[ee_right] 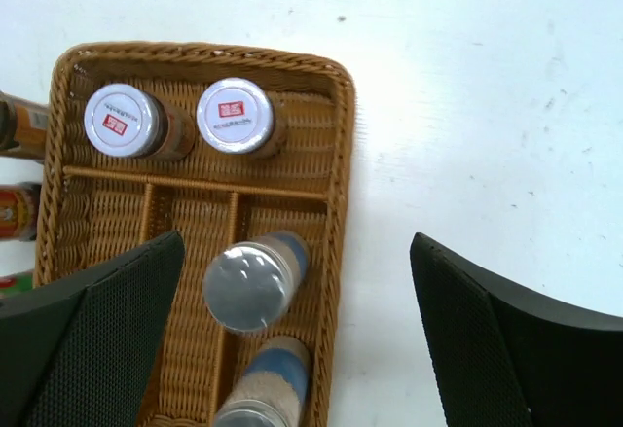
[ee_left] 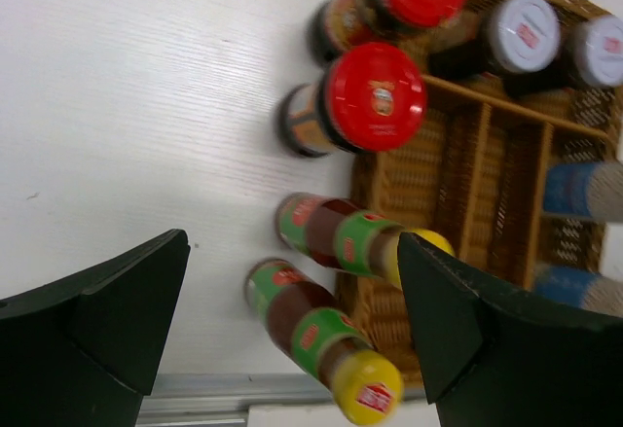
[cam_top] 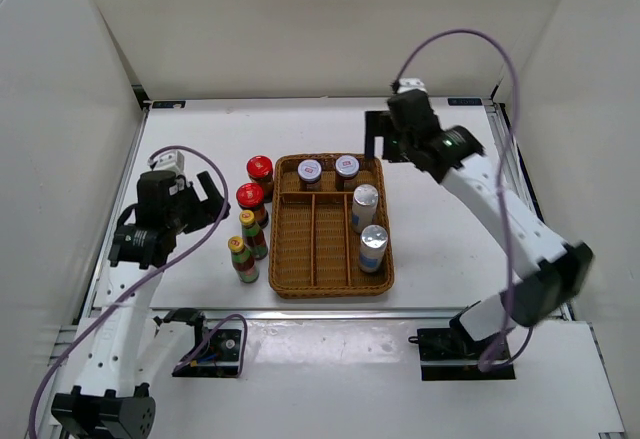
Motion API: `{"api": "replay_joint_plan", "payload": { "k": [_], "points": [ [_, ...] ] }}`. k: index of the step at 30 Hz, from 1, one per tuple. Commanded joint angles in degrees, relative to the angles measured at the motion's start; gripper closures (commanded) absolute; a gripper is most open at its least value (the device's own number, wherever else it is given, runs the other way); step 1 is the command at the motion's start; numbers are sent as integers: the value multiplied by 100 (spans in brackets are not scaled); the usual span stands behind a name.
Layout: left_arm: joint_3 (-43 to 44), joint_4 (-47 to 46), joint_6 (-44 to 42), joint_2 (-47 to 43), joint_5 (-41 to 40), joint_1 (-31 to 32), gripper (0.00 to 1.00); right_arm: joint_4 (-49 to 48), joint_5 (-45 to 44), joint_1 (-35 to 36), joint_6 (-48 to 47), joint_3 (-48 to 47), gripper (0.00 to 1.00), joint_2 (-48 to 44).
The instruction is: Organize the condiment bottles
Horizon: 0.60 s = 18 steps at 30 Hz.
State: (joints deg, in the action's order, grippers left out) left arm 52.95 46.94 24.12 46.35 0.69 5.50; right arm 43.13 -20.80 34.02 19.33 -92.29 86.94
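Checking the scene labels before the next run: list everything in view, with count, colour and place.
red-lidded jars: 2, dark with red lids, on the table just left of the tray
yellow-capped bottles: 2, red-green with yellow caps, on the table left of the tray, nearer the arms than the red-lidded jars
white-lidded jars: 2, dark with white lids, in the tray's far cross compartment
silver-topped cylinders: 2, pale, in the tray's right long compartment
wicker tray: 1, brown, mid table; left and middle long compartments hold nothing
table: 1, white
cables: 2, purple, one per arm
left gripper: 1, black, open, over the yellow-capped bottles
right gripper: 1, black, open, above the tray
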Motion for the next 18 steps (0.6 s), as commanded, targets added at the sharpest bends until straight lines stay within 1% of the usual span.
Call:
{"api": "replay_joint_plan", "payload": {
  "k": [1,3,5,6,9,11,14,18],
  "points": [
    [794,-27,-311,365,809,145,2,-7,-171,-62,316,1121,0,-737],
    [1085,44,-311,559,976,206,2,-7,-170,-62,404,1545,0,-1290],
    [1472,271,-311,830,977,372,2,-7,-101,-62,518,1906,0,-1634],
    [1560,342,-364,919,977,373,2,-7,-100,-62,519,2212,0,-1967],
    [1631,518,-364,1165,907,662,4,63,-100,-62,519,2522,0,-2443],
    [1631,588,-416,1341,854,864,7,220,-48,-62,466,2585,0,-2576],
    [1500,588,-365,1342,566,1101,7,415,-47,-62,344,2585,0,-2576],
    [1438,816,-364,1456,397,1216,7,687,-258,-62,343,2585,0,-2454]
  ]
}}
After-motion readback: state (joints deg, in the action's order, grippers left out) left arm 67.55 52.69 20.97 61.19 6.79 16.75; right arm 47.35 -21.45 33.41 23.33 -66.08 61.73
